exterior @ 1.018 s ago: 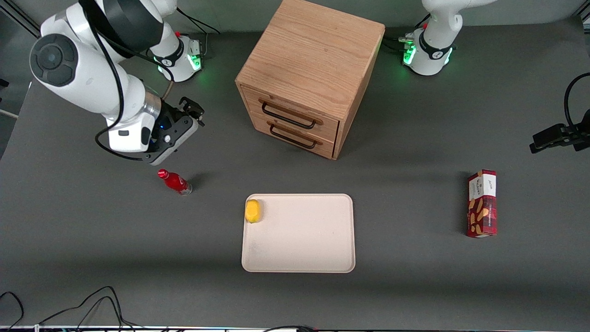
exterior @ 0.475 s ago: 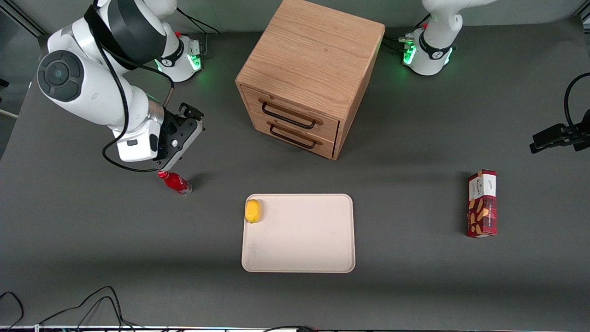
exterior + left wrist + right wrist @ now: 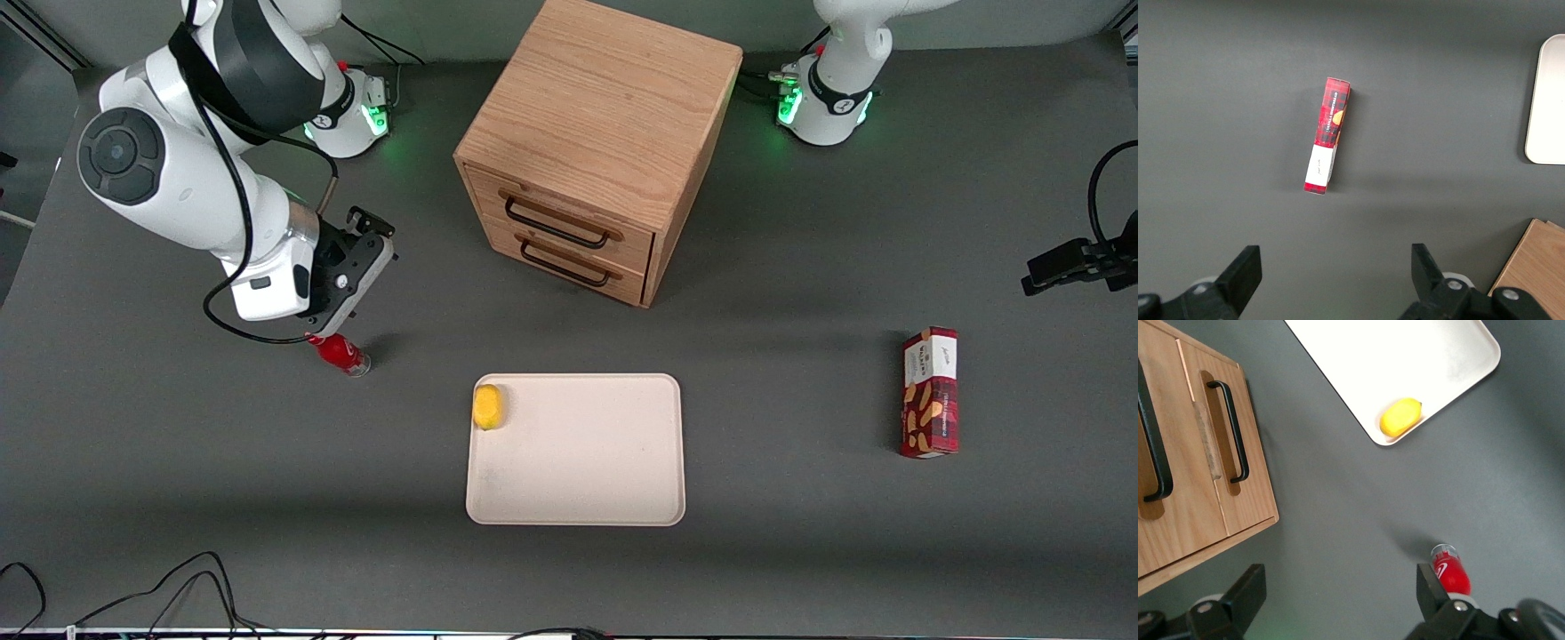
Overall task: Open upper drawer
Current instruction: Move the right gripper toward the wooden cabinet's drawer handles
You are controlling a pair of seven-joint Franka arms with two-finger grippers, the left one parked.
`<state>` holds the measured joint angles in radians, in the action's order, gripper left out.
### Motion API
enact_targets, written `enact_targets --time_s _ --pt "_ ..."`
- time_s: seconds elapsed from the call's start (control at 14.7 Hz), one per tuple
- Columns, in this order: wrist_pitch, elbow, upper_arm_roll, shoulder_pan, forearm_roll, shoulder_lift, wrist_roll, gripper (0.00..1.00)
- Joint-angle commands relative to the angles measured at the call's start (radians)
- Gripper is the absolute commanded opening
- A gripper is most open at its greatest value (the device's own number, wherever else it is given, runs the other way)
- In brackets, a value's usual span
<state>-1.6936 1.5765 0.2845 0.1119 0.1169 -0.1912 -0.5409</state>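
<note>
Right arm's end effector [image 3: 342, 293] with fingers spread wide and empty, poised above and to one side of small red bottle [image 3: 340, 352], light oak cabinet's shut upper drawer with black bar handle [image 3: 558, 220] at its two o'clock, dark grey desk [image 3: 800, 533] beneath.

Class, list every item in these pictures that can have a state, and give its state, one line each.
upper drawer: shut, handle untouched.
lower drawer: shut.
tool: open, holding nothing, above the table, to one side of the red bottle, away from the cabinet.
red bottle: upright, capped.
lemon: resting in a corner of the tray.
tray: flat on the table, holding only the lemon.
snack box: closed, on the table toward the parked arm's end.
</note>
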Motion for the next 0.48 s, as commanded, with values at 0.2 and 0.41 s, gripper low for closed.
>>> enact_targets --time_s 0.2,0.41 --pt "-0.03 -0.027 0.001 -0.006 -0.014 -0.014 -0.119 1.0" --pt "-0.038 -0.027 0.001 -0.005 -0.017 -0.016 -0.161 1.0"
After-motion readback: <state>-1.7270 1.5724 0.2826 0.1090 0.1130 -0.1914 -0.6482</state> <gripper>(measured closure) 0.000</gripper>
